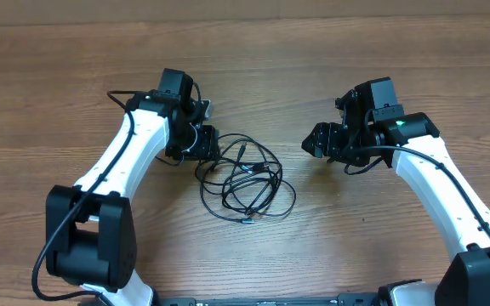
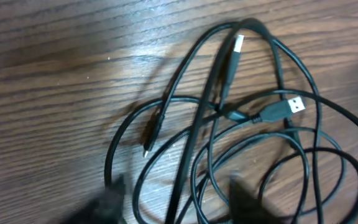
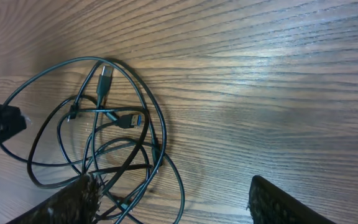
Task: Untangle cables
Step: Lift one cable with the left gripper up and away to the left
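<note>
Cables (image 1: 247,180): overlapped loops, one heap.
Left hand (image 1: 202,146): released, straddling strands.
Right hand (image 1: 316,141): released, empty.
Method: we advise pinching one plug end (image 2: 294,106), drawing outward slowly.

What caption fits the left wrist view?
Tangled black cables, two USB plugs showing, lie looped on a wood-grain table.

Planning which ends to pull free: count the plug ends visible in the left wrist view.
3. An upper plug at top centre, a right plug at mid-right, and a small plug at left. Others may lie hidden under loops or outside the frame.
</note>
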Robot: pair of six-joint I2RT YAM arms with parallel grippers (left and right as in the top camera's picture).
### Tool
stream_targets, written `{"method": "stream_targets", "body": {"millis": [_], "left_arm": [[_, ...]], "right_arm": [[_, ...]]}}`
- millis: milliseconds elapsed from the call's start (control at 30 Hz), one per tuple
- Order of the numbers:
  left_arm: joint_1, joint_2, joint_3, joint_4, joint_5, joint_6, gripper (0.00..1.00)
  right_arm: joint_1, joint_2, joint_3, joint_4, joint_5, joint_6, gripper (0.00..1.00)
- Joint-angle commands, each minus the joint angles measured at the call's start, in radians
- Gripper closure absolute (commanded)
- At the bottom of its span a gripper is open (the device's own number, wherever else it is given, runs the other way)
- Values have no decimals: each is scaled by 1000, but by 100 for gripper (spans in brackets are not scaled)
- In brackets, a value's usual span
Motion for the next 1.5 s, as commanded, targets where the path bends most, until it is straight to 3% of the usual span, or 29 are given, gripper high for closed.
{"method": "stream_targets", "body": {"millis": [0,167,267,400,600,933,1200,1467], "left_arm": [[1,13,-2,21,33,5,96],[35,-9,103,22,131,-4,96],[71,-38,228,5,183,-29,96],[102,-76,389,20,396,-29,96],[93,-117,520,89,550,-76,96],[95,-227,550,323,507,-148,96],[96,-288,550,245,22,-199,96],[93,-292,550,245,209,-206,96]], "right_arm": [[-2,-23,5,6,8,-11,25],[-2,-23,5,9,7,-11,25],[-2,-23,5,8,0,-11,15],[-2,-23,5,13,-61,-16,5],[-2,-23,5,69,-195,-30,4],[-1,-23,5,100,-199,-30,1],[-1,-23,5,107,-198,-30,2],[29,-16,5,136,-194,-30,2]]}}
